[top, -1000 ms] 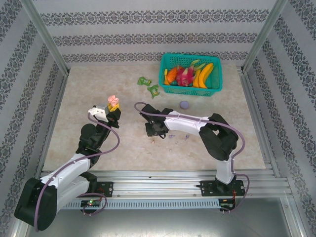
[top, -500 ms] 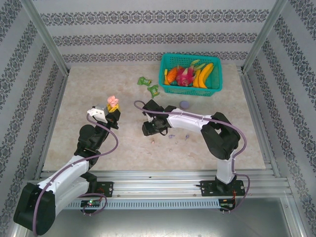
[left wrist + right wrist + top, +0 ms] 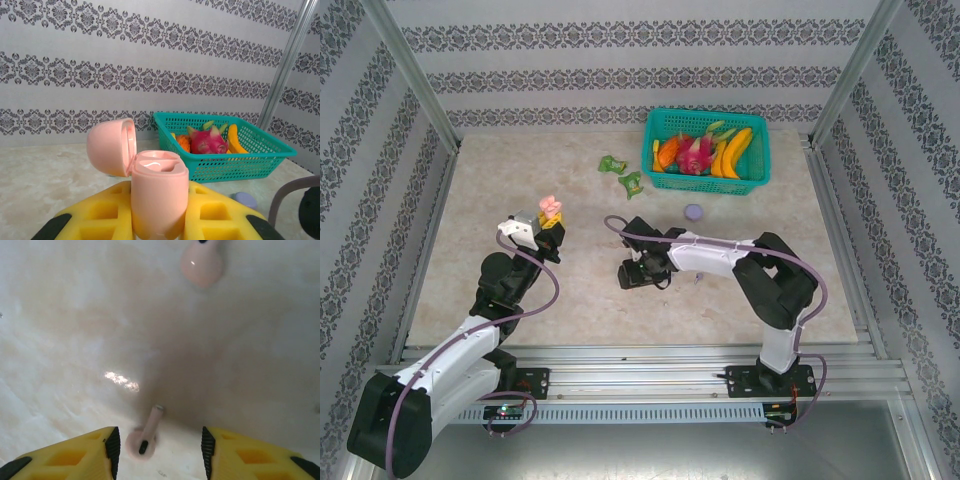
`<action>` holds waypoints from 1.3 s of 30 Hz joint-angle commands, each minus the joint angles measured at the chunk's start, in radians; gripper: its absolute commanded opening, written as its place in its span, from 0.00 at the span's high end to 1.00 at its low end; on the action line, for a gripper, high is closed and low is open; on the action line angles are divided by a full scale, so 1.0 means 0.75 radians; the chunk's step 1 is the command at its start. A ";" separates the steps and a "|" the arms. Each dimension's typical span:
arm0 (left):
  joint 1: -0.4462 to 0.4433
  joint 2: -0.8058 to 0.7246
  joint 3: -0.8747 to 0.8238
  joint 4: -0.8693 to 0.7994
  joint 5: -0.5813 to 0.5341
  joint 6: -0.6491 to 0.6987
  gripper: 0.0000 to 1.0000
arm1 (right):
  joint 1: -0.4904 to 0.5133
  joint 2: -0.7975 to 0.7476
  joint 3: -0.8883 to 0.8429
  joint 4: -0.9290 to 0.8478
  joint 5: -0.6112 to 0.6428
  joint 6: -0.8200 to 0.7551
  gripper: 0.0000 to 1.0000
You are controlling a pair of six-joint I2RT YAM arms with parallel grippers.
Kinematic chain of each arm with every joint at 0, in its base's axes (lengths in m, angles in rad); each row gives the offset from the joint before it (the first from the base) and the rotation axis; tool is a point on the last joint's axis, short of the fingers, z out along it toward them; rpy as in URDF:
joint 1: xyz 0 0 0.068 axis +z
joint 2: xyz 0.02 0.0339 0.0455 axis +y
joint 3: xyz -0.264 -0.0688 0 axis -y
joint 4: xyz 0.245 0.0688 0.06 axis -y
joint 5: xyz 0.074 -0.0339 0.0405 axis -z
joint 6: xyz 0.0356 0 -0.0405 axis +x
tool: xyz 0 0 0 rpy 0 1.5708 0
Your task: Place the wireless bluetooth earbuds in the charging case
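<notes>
Right tool [image 3: 159,447] astride pink earbud [image 3: 144,439] on table [image 3: 70,335]

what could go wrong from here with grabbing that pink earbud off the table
The pink earbud lies flat on the table, off-centre between the right gripper's open fingers, so closing may flick it away. The open pink case in the left gripper leaves a small target for insertion.
</notes>
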 commanded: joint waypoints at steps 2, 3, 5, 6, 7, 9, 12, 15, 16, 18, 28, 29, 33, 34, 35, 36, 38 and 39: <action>0.015 -0.017 -0.010 0.001 0.025 0.010 1.00 | 0.029 -0.055 -0.049 0.017 0.027 0.073 0.50; 0.016 -0.015 -0.010 0.003 0.025 0.010 1.00 | 0.035 -0.055 -0.057 0.019 0.030 0.082 0.50; 0.016 -0.014 -0.012 0.006 0.023 0.011 1.00 | 0.047 -0.053 -0.065 0.032 0.022 0.099 0.50; 0.016 -0.013 -0.011 0.009 0.023 0.010 1.00 | 0.055 -0.046 -0.065 0.031 0.019 0.106 0.50; 0.016 -0.010 -0.010 0.013 0.023 0.011 1.00 | 0.062 -0.040 -0.062 0.031 0.019 0.112 0.50; 0.015 -0.001 -0.009 0.024 0.027 0.008 1.00 | 0.076 -0.024 -0.054 0.033 0.019 0.121 0.50; 0.016 0.012 -0.010 0.036 0.032 0.005 1.00 | 0.093 0.003 -0.033 0.043 0.005 0.141 0.50; 0.016 0.021 -0.009 0.046 0.029 0.002 1.00 | 0.112 0.029 -0.004 0.065 -0.034 0.166 0.51; 0.016 0.022 -0.009 0.049 0.029 0.002 1.00 | 0.118 0.036 0.008 0.077 -0.052 0.175 0.51; 0.016 0.029 -0.007 0.053 0.029 0.002 1.00 | 0.123 0.045 0.026 0.114 -0.099 0.190 0.51; 0.015 0.061 -0.005 0.073 0.034 -0.002 1.00 | 0.092 -0.042 0.044 0.147 -0.186 0.178 0.53; 0.016 0.061 -0.005 0.073 0.035 -0.003 1.00 | 0.087 -0.056 0.042 0.139 -0.173 0.175 0.53; 0.014 0.057 -0.009 0.075 0.034 -0.007 1.00 | 0.048 -0.058 0.081 0.099 -0.130 0.128 0.53; 0.015 0.057 -0.010 0.076 0.034 -0.007 1.00 | 0.039 -0.046 0.097 0.087 -0.125 0.109 0.53; 0.016 0.054 -0.012 0.074 0.032 -0.006 1.00 | 0.034 -0.033 0.112 0.072 -0.112 0.094 0.53; 0.016 0.055 -0.011 0.073 0.031 -0.006 1.00 | 0.028 -0.016 0.130 0.057 -0.098 0.078 0.53; 0.016 0.055 -0.009 0.071 0.031 -0.008 1.00 | 0.015 0.020 0.157 0.034 -0.086 0.050 0.53; 0.015 0.056 -0.008 0.070 0.031 -0.009 1.00 | 0.008 0.043 0.169 0.026 -0.090 0.040 0.53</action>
